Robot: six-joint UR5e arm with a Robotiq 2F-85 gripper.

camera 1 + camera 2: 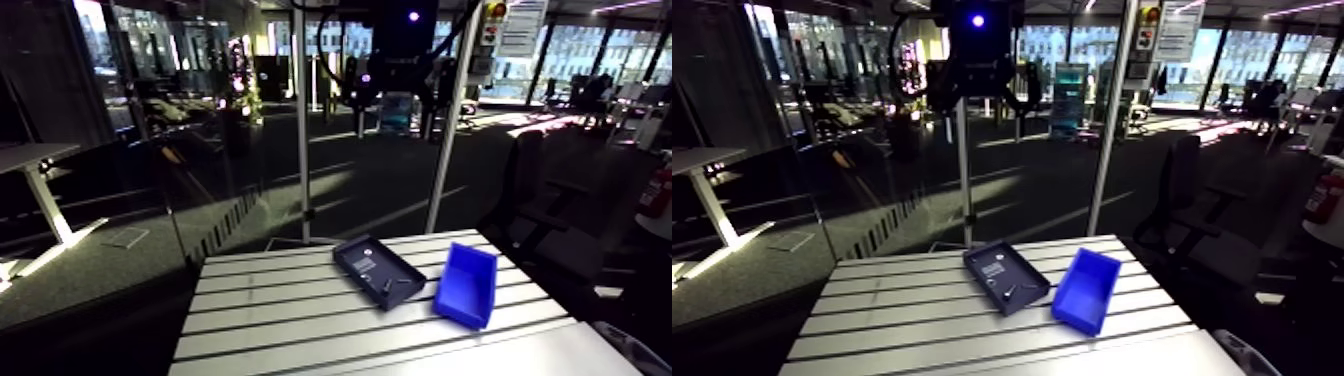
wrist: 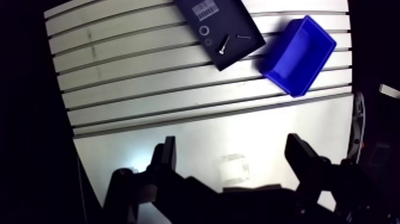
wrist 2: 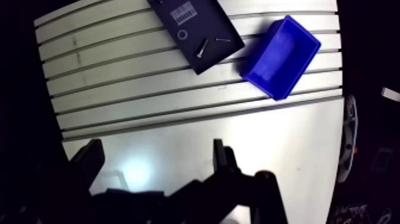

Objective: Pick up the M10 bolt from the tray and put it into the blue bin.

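Gripper [image 2: 232,143] hangs high over the slotted aluminium table [image 2: 119,77], well apart from the tray [image 2: 231,21]. Its 2 fingers [image 2: 168,156] stand wide apart, with only bare table surface between them. It grips nothing.

Tray: dark, shallow and rectangular. It lies flat on the table, set at an angle to the slots. In the wrist view it lies far ahead of the gripper. A white barcode label [image 2: 205,10] sits on the tray floor, toward the tray end farther from the gripper.

M10 bolt [image 2: 224,43]: inside the tray, lying on its side on the tray floor, in the tray end nearer the gripper. The gripper is not in contact with it.

Other tray contents:
- 1 ring-shaped part [image 2: 204,30] lies between the bolt and the label.
- 1 thin pin-like piece [image 2: 243,37] lies near the bolt, on the side of the tray toward the blue bin [image 2: 300,50].
- Both are too small to identify further.

Blue bin: open-topped and standing on the table just beside the tray, along the tray's long side. Whether bin and tray touch cannot be told. The bin's inside shows plain blue floor.
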